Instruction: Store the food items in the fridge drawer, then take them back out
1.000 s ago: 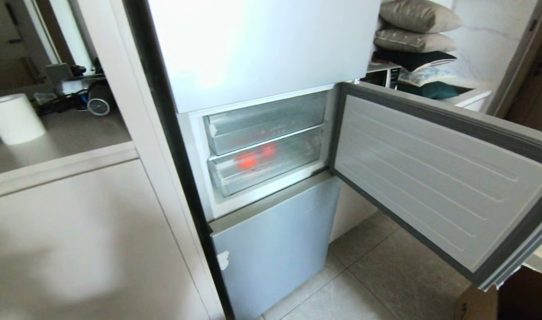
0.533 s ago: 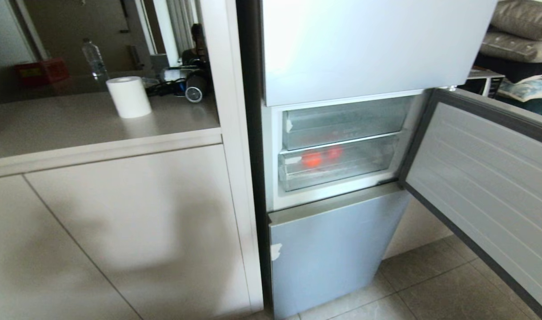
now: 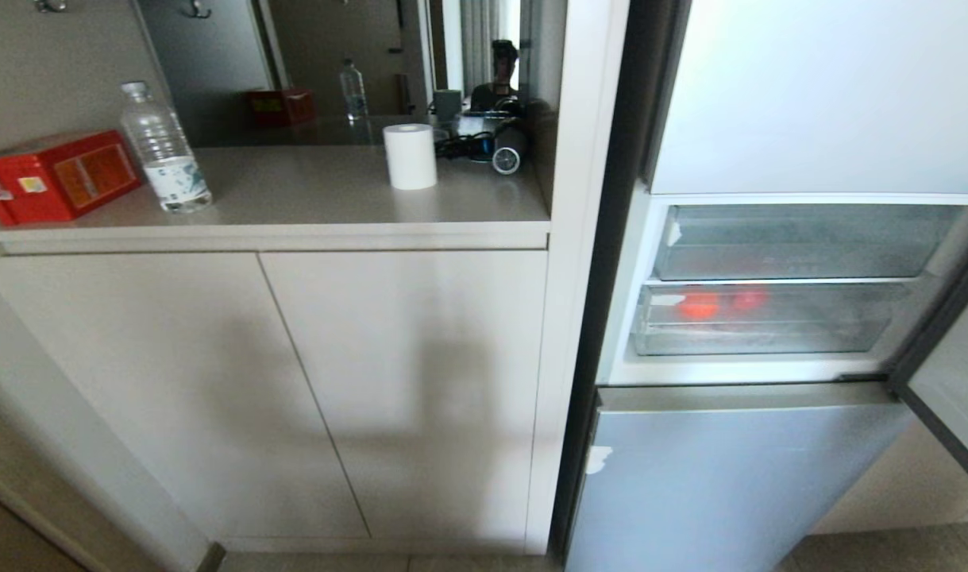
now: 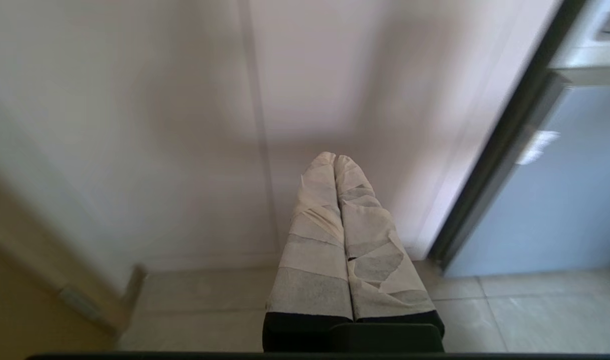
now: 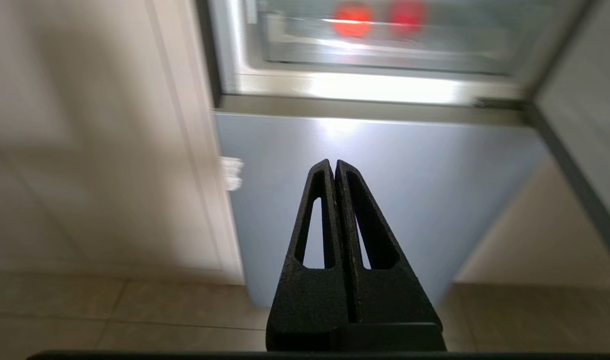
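Two food items lie side by side inside the shut, clear fridge drawer [image 3: 809,326]: an orange-red fruit [image 3: 699,306] and a deeper red one [image 3: 750,299] to its right. In the right wrist view both fruits [image 5: 353,21] [image 5: 407,15] show through the drawer front [image 5: 460,45], well above my right gripper [image 5: 333,164], which is shut and empty before the lowest glossy panel. My left gripper [image 4: 335,159], its fingers wrapped in pale tape, is shut and empty, facing the beige cabinet near the floor. Neither arm appears in the head view.
The fridge's middle door [image 3: 952,381] hangs open at the right edge. A clear tray [image 3: 801,242] sits above the drawer. Left of the fridge, a counter [image 3: 309,226] carries a red box [image 3: 55,175], a water bottle [image 3: 164,151] and a white roll [image 3: 410,156].
The whole head view has swung left, so the fridge now sits at the right and more counter shows. The fruits stay in the drawer; nothing else has moved.
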Controlling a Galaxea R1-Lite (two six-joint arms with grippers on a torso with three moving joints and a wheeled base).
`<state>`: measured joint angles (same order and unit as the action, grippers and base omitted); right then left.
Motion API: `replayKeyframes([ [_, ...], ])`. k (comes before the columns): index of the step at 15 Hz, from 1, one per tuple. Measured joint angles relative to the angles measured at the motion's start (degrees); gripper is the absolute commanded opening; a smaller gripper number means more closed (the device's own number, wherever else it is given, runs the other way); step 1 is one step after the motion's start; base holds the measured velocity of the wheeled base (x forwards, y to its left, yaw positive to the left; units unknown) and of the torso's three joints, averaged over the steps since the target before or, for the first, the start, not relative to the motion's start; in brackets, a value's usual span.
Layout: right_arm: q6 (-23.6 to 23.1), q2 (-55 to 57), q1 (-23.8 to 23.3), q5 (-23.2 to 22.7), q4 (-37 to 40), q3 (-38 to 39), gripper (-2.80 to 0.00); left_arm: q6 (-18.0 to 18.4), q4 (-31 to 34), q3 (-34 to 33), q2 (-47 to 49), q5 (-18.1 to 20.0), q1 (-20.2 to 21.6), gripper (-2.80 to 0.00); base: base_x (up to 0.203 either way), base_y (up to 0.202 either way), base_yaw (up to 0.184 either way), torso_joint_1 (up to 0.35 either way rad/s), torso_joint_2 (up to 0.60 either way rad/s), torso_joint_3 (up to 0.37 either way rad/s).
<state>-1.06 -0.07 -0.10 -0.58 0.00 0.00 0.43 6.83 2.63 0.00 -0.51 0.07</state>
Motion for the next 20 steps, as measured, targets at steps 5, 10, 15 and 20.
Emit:
replayKeyframes([
  [5, -1.02, 0.0, 0.0, -0.12, 0.02, 0.0, -2.8, -0.02, 0.0, 0.0, 0.0, 0.0, 0.0, -2.8, 0.0, -0.002, 0.044, 0.001, 0.0, 0.001],
  [10, -0.21, 6.96, -0.06, -0.52, 3.61, -9.34, -2.8, -0.02, 0.0, 0.01, 0.0, 0.0, 0.01, -2.8, 0.0, 0.0, 0.0, 0.0, 0.0, 0.0],
  [15, 1.46, 38.25, 0.12, -4.73, -1.52, -20.14, 0.0, 0.01, 0.0, 0.01, 0.0, 0.0, 0.0, -2.8, 0.0, 0.0, 0.0, 0.0, 0.0, 0.0],
  [20, 4.65, 67.24, 3.65, -8.18, -19.29, -22.32, 0.0, -0.01, 0.0, 0.01, 0.0, 0.02, -0.02, -2.8, 0.0, 0.0, 0.0, 0.0, 0.0, 0.0],
])
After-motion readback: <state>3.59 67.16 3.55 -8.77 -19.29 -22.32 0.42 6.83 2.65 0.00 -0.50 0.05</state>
